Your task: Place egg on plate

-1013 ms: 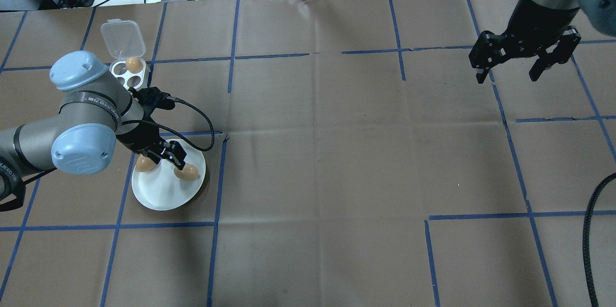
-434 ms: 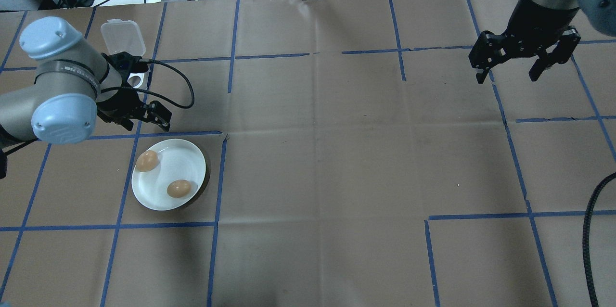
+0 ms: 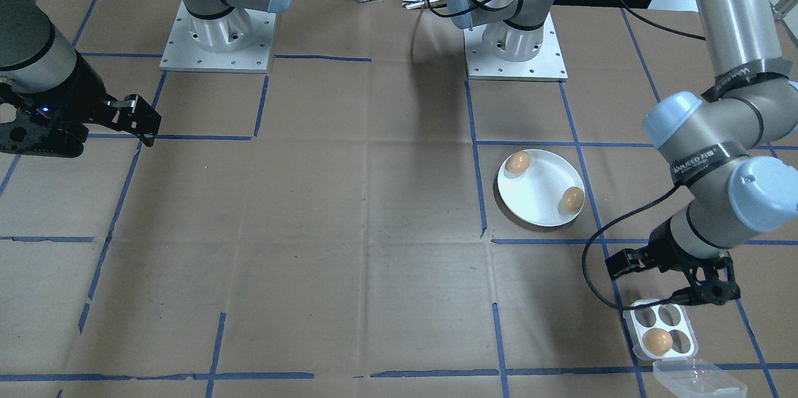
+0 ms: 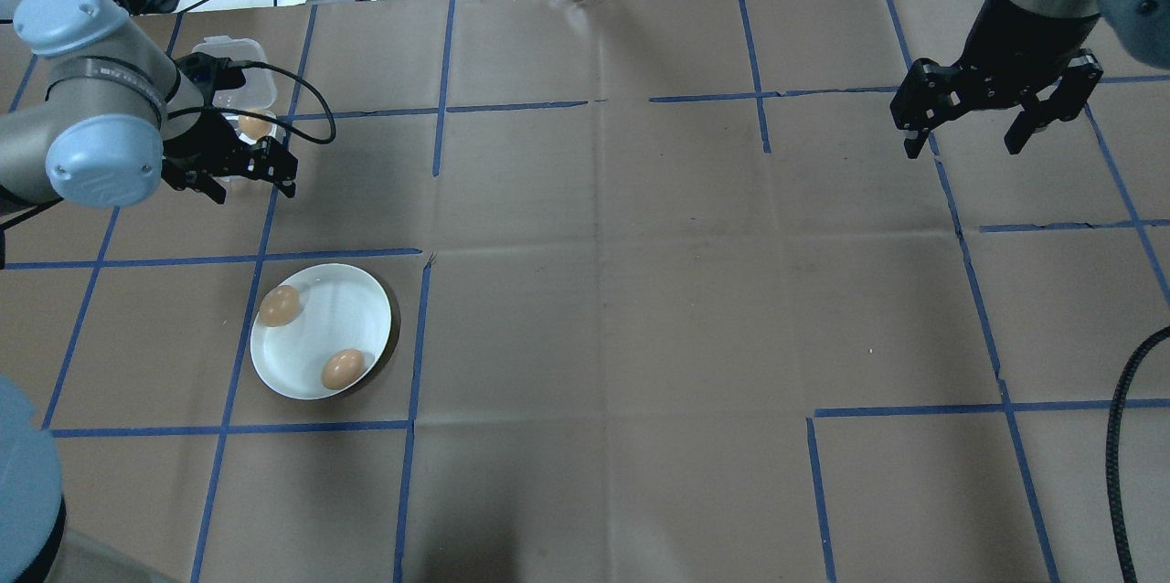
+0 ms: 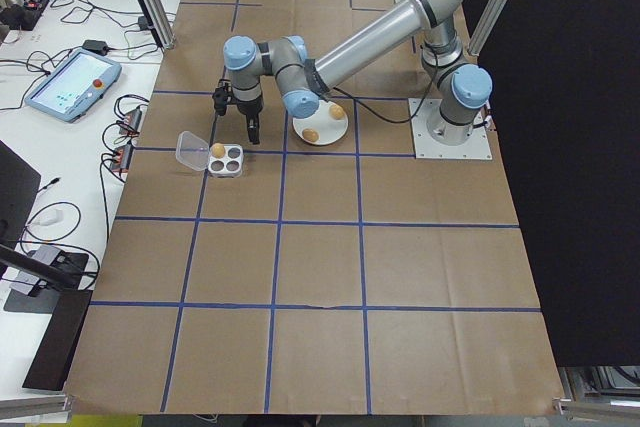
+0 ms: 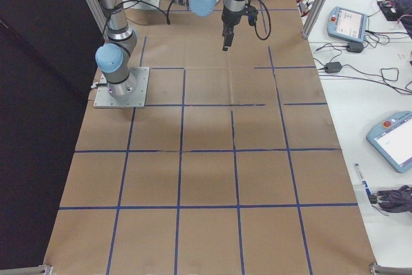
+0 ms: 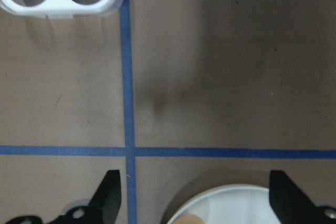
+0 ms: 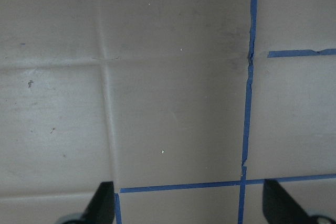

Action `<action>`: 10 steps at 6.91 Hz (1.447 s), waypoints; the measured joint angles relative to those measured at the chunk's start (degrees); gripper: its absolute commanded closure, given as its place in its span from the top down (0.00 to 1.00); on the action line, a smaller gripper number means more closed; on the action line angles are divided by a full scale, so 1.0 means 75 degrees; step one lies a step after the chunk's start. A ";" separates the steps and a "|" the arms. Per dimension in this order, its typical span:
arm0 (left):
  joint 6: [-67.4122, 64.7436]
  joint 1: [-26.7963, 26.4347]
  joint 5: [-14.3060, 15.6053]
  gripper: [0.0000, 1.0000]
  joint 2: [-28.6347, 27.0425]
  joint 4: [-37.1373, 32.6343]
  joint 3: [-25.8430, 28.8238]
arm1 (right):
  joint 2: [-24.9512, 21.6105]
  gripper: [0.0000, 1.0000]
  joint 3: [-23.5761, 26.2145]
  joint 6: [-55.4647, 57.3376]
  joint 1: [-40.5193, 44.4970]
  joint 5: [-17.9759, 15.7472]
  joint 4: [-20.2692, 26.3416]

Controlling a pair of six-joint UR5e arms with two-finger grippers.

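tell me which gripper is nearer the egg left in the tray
Left. The left gripper hangs open just beside the egg tray holding the last egg. The right gripper is open far across the table.

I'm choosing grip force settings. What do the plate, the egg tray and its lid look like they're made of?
Plate: glossy white, likely ceramic or melamine; smooth sheen, shallow rim.
Egg tray: opaque white moulded plastic, thin walls around four round holes.
Lid: clear thin plastic; the paper shows through it.
None of these can be confirmed from looks alone.
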 measured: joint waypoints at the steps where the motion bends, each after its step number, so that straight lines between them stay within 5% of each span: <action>1: -0.0066 0.0000 0.0095 0.99 -0.0420 -0.0178 0.0603 | 0.0000 1.00 0.0000 0.0000 0.0000 0.0000 0.0000; 5: -0.0121 -0.0008 0.0044 0.99 -0.1564 -0.0899 0.2259 | 0.0000 1.00 0.0000 0.0001 0.0000 0.0000 0.0000; 10: -0.0089 0.0019 -0.0463 0.90 -0.2023 -0.0922 0.2729 | 0.0000 1.00 0.0000 0.0000 0.0000 0.0000 0.0000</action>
